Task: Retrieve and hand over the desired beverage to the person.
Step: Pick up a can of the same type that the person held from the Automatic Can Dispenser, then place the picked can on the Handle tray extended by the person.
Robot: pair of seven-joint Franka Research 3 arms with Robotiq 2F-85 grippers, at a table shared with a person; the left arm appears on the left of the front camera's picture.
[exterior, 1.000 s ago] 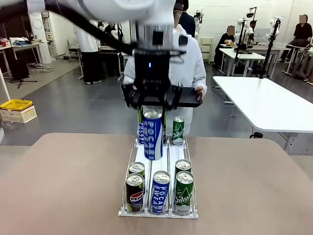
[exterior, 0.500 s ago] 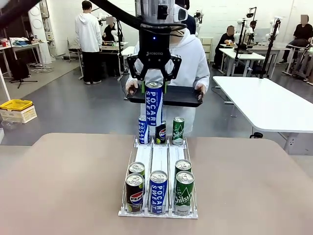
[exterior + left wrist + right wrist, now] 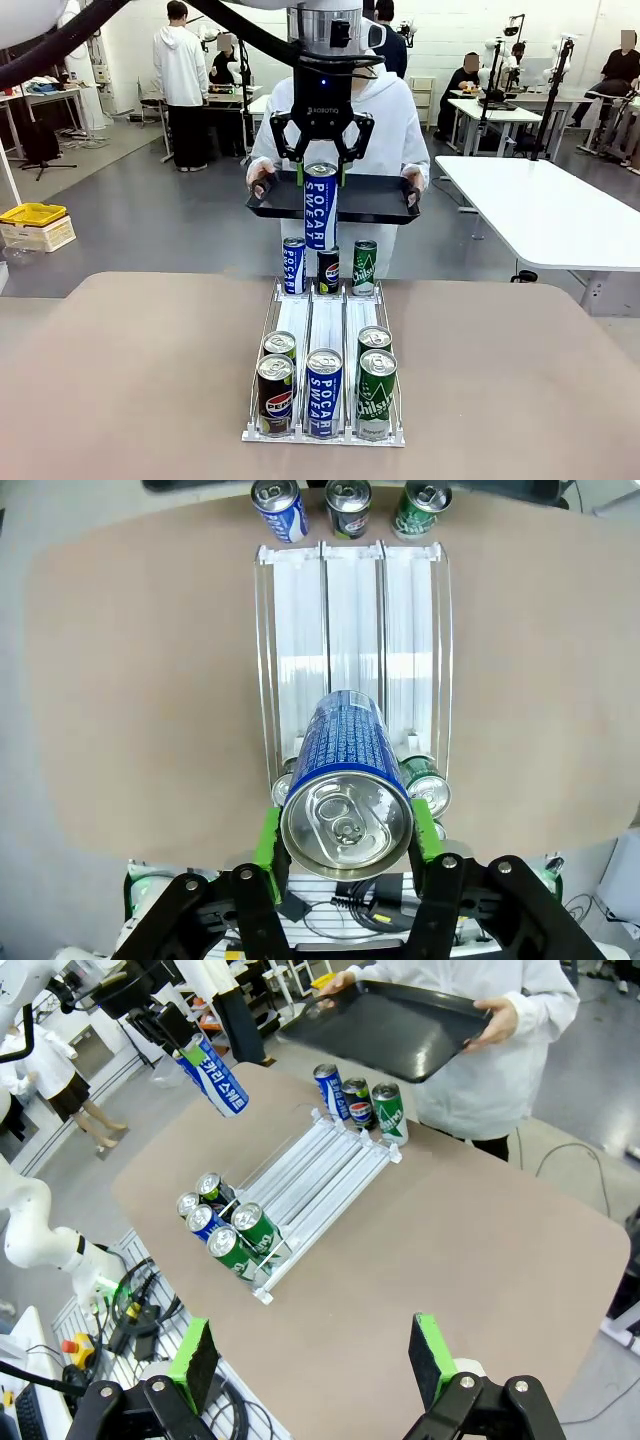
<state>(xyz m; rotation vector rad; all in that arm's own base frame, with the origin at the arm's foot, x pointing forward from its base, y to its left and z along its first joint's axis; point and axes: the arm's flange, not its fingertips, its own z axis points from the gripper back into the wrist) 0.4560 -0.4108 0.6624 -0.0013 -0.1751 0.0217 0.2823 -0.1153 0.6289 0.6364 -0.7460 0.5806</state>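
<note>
A tall blue-and-white Pocari Sweat can [image 3: 320, 208] hangs upright in the air with my left gripper [image 3: 321, 176] shut on its top. It is over the rack, right in front of the black tray [image 3: 378, 200]. The person [image 3: 395, 120], in a white hooded jacket, holds that tray level with both hands. In the left wrist view the can [image 3: 348, 780] sits between the green pads [image 3: 268, 836], high over the rack. My right gripper [image 3: 313, 1360] is open and holds nothing, high above the table's near right. From there the lifted can [image 3: 213, 1075] and the tray [image 3: 390, 1025] also show.
A white three-lane rack [image 3: 325, 318] stands mid-table. Pepsi [image 3: 275, 392], Pocari [image 3: 324, 392] and green [image 3: 376, 394] cans fill its near end, with two more behind. Three cans [image 3: 328, 268] stand past its far end. Bare brown table [image 3: 120, 370] lies on both sides.
My left gripper has carried the Pocari Sweat can up and along above the rack toward the person. The tray has come up a little behind it.
</note>
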